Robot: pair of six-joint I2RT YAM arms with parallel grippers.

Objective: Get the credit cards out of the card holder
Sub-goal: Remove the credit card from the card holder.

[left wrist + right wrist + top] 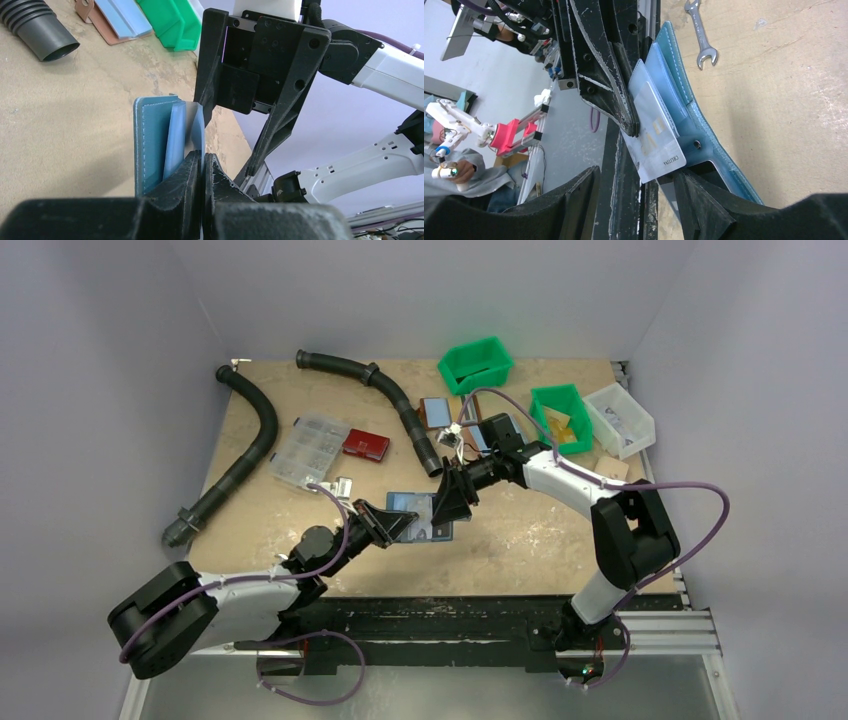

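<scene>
Card holder, dark-blue folding wallet [150, 145], hangs above the wooden table [520, 540], clamped in our left gripper [202, 162]; our right gripper [636, 175] gapes around its pale plastic card [656, 145]; we should close squarely, then pull straight.

The card holder [413, 505] is open with its light-blue lining facing up, between the two claws. The left gripper [398, 524] meets its edge from the near left, and the right gripper [448, 502] reaches onto it from the far right. Beyond the right gripper lies a blue-lined holder [436, 412]. Far left of the right gripper sit a clear parts organizer [310, 450] and a red box [365, 444].
</scene>
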